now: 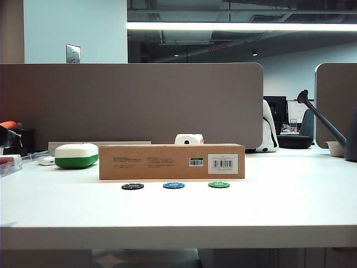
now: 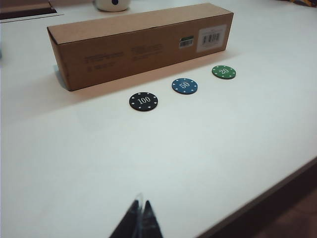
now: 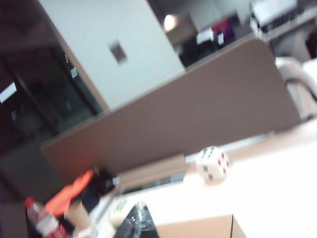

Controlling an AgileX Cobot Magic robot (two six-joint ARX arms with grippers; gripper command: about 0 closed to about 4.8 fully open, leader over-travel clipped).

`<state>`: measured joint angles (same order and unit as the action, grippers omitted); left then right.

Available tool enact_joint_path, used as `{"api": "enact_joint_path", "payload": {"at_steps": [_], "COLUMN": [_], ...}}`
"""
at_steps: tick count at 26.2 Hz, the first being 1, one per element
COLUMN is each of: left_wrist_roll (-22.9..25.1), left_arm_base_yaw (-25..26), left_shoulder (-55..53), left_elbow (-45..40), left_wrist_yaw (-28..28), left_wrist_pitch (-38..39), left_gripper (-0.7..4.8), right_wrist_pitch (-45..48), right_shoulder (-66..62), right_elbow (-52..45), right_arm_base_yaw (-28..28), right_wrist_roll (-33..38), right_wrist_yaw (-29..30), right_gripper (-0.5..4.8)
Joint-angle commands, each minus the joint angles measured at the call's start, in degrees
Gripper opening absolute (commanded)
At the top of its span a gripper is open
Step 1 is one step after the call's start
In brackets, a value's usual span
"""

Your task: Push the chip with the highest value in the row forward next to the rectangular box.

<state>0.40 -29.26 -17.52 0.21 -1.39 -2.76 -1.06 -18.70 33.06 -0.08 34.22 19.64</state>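
Three chips lie in a row in front of the rectangular box [image 1: 172, 161] [image 2: 133, 42]. The black chip marked 100 [image 1: 133, 186] [image 2: 143, 101] is at the left end, a short gap from the box's side. A blue 50 chip [image 2: 184, 86] and a green 20 chip [image 2: 224, 72] follow to its right. My left gripper [image 2: 141, 207] is shut and empty, low over the table toward the front edge, well short of the black chip. My right gripper [image 3: 139, 214] shows blurred, its jaws together, high above the table. Only the left gripper appears in the exterior view.
A white-and-green rounded case [image 1: 76, 155] stands left of the box. A white die [image 1: 189, 139] [image 3: 213, 163] sits behind it. A grey divider [image 1: 134, 103] closes the back. A dark slanted rod [image 1: 323, 120] rises at the far right. Clutter lies at the left edge [image 1: 8, 151].
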Motion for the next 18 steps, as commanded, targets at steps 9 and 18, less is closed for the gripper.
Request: {"api": "enact_joint_path", "payload": {"at_steps": [9, 18], "left_wrist_roll": [0.0, 0.0], "left_arm_base_yaw": [0.0, 0.0], "left_shoulder": [0.0, 0.0], "left_elbow": [0.2, 0.2], "left_wrist_yaw": [-0.1, 0.1], "left_wrist_pitch": [-0.7, -0.7], "left_gripper": [-0.05, -0.05], "right_wrist_pitch": [-7.1, -8.7], "right_shoulder": [-30.6, -65.8], "right_elbow": [22.1, 33.0], "right_arm_base_yaw": [9.7, 36.5], "right_wrist_roll": [-6.1, -15.2], "right_wrist_yaw": [12.5, 1.3], "right_gripper": [-0.09, -0.09]}}
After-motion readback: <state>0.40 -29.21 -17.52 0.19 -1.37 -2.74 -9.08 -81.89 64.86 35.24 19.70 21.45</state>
